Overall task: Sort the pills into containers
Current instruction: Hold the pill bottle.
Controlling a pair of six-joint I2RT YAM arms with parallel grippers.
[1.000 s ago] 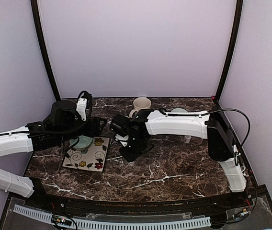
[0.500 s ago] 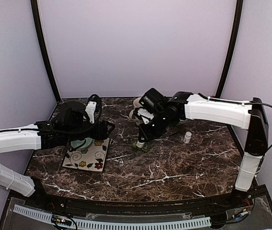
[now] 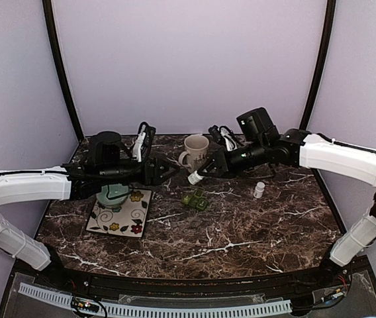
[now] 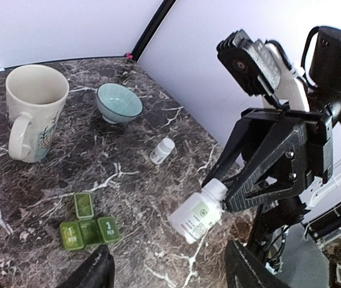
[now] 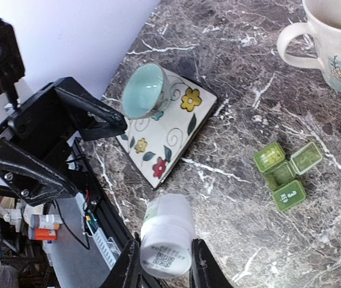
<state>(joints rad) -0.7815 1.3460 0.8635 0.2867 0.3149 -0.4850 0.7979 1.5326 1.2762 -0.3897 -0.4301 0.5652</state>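
- Pill box [image 3: 194, 199] sits on the counter [image 3: 241, 232], green, just in front of the mug [image 3: 196, 151]. One lid looks flipped open, and I can't make out any pills in it.
- Right claw [image 5: 165, 264] is clamped on a white pill bottle [image 4: 197, 213], holding it tilted in the air near the mug, above and behind the box.
- Left claw [image 4: 170, 273] is spread wide and empty, pointing across at the bottle but well short of touching it.
- My read on the step: the bottle is up and being offered between the two arms, with its cap apparently on.
- The next move likely calls for the left claw to close squarely on the cap or body so the bottle can be opened. After that, the pills get tipped over the small compartments, which are a tight target.
- What's changed: a second ago the right arm was stooped low over mid-counter, hiding the box. Now it has lifted and swung back toward the mug, and the box is uncovered.
- The left arm has stretched further right, past the flowered plate [image 3: 120, 212].
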